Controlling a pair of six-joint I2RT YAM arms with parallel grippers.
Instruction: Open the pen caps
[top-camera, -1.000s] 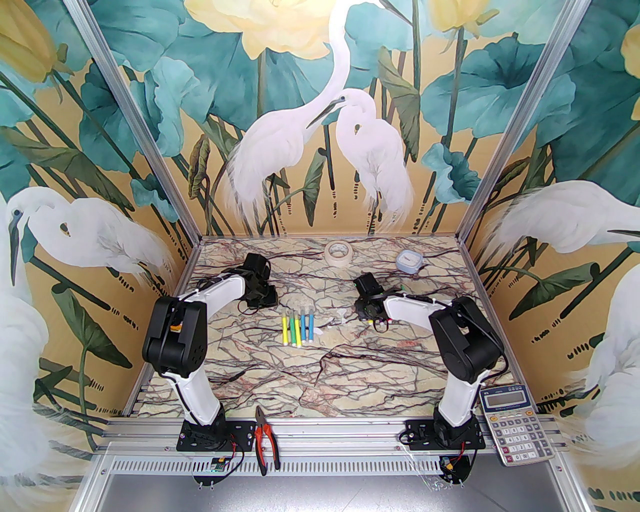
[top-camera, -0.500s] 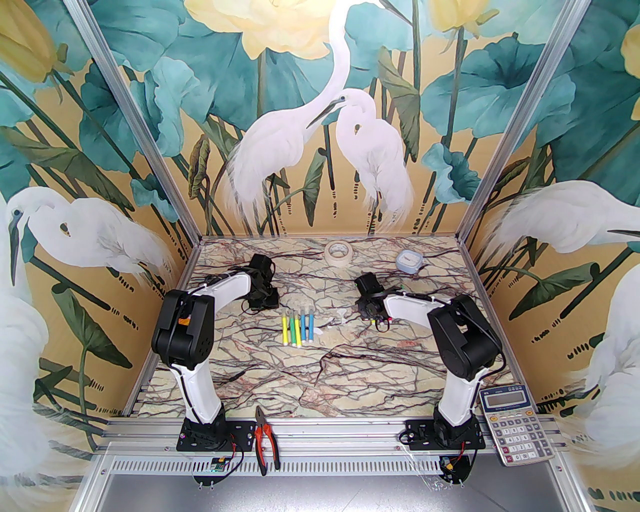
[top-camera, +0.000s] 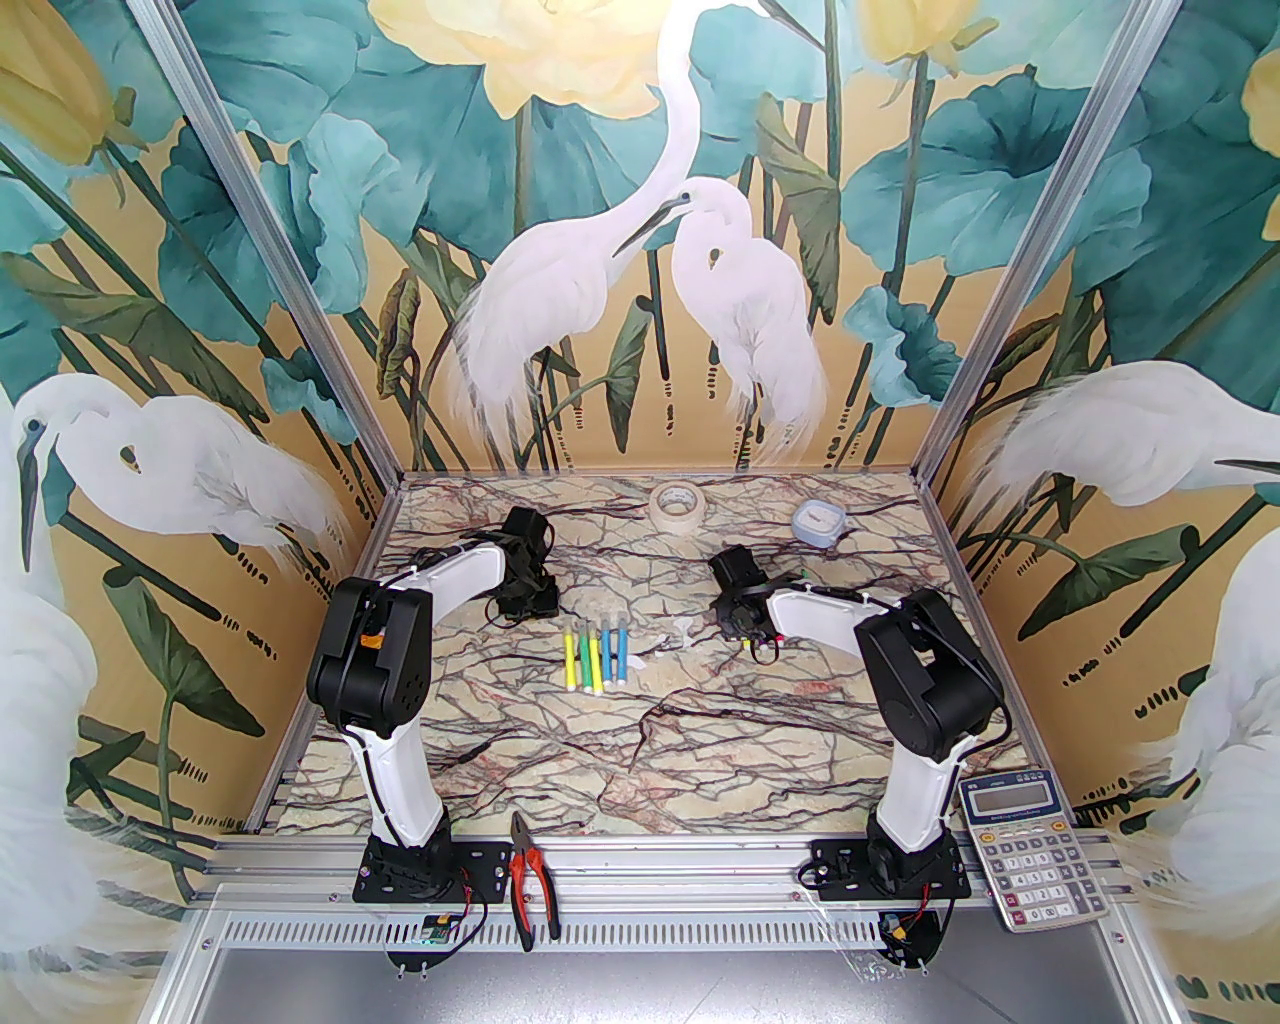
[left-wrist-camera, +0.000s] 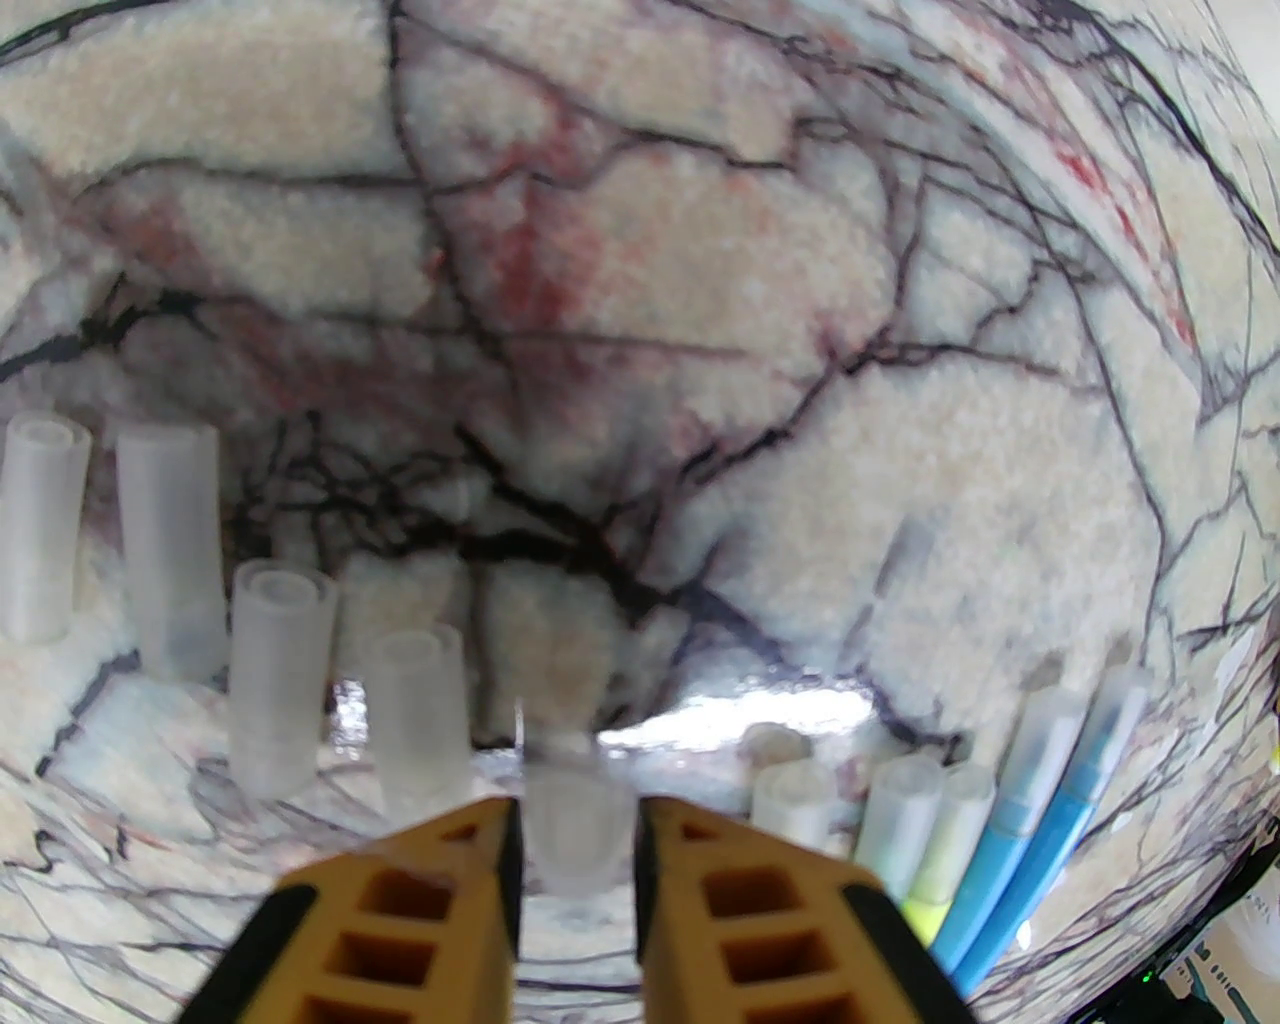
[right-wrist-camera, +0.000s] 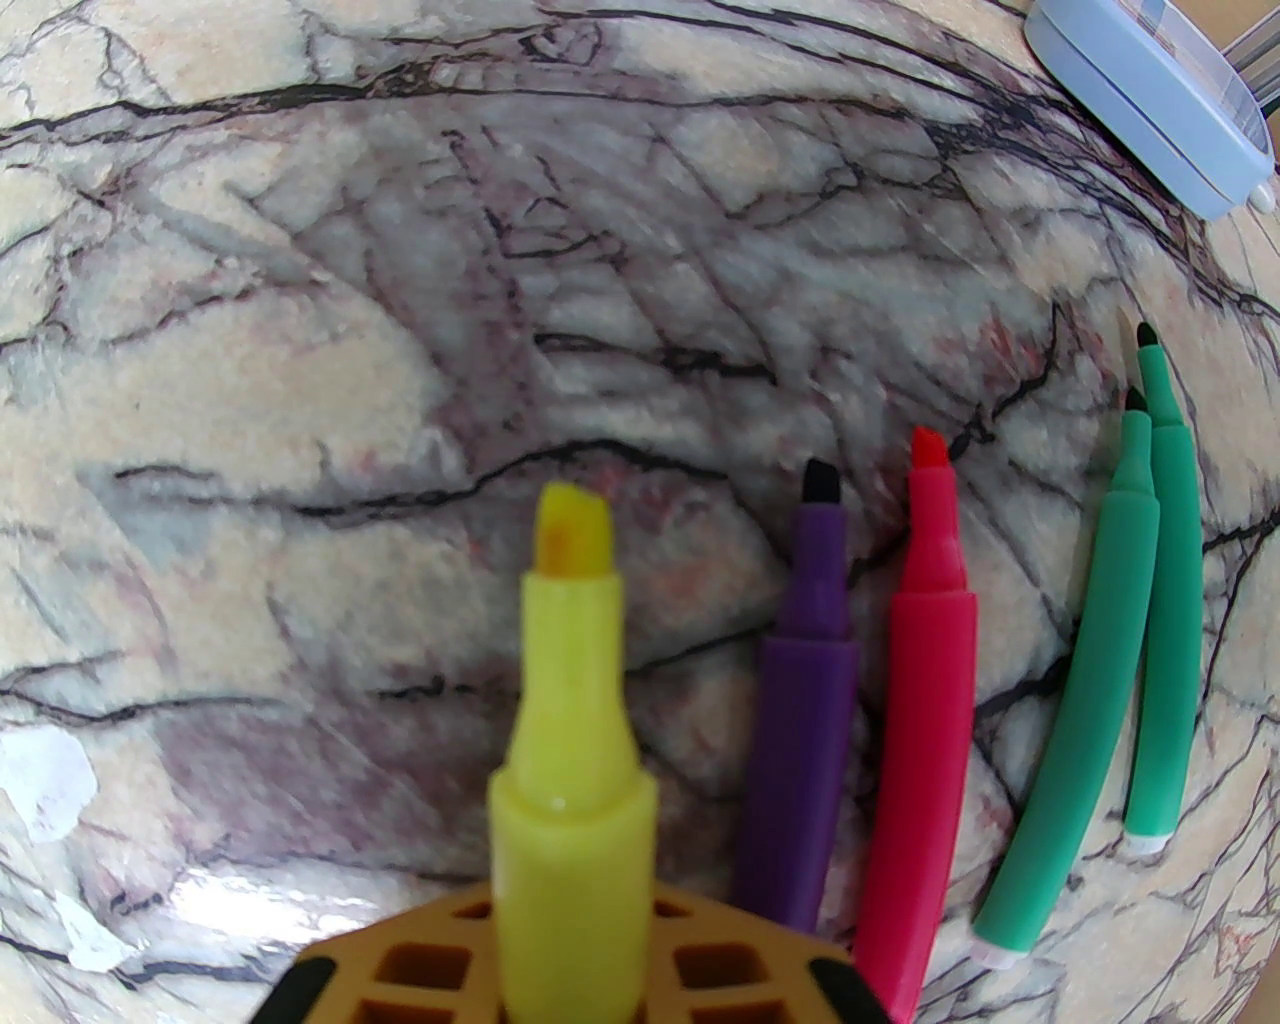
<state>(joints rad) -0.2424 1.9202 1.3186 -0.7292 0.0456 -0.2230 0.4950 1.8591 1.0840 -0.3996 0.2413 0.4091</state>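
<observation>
Four loose caps (left-wrist-camera: 280, 680), pale and see-through, sit close together on the desk (left-wrist-camera: 620, 250) to the left of the left jaws. A fifth cap (left-wrist-camera: 580, 830) sits between those jaws, which stand narrow and flank it closely; whether they pinch it or have let go cannot be told. Risk: if the cap is set down tilted it may tip or roll, and jaws widening here could knock the nearest loose cap, which lies just beside them. Pale caps on a pale veined desk would also be hard to find again. About five capped markers (top-camera: 595, 655) lie in a tight row at mid-desk, not yet opened. Risk: they lie so close that jaws coming down on one could shove or scatter the others. The right jaws are closed narrow around one yellow marker (right-wrist-camera: 570, 700), uncapped, its wet tip pointing out over the desk. Risk: lowered nose-first, the tip could smear the surface, and dropped from a height the marker could roll. Just to its right lie one purple marker (right-wrist-camera: 810, 700), one red marker (right-wrist-camera: 925, 700) and two green markers (right-wrist-camera: 1090, 700), all bare-tipped. Risk: a careless release would send the yellow one into the purple one. Bystanders, well apart: blue box (top-camera: 818, 520), tape roll (top-camera: 677, 500), pliers (top-camera: 528, 880), calculator (top-camera: 1030, 850).
</observation>
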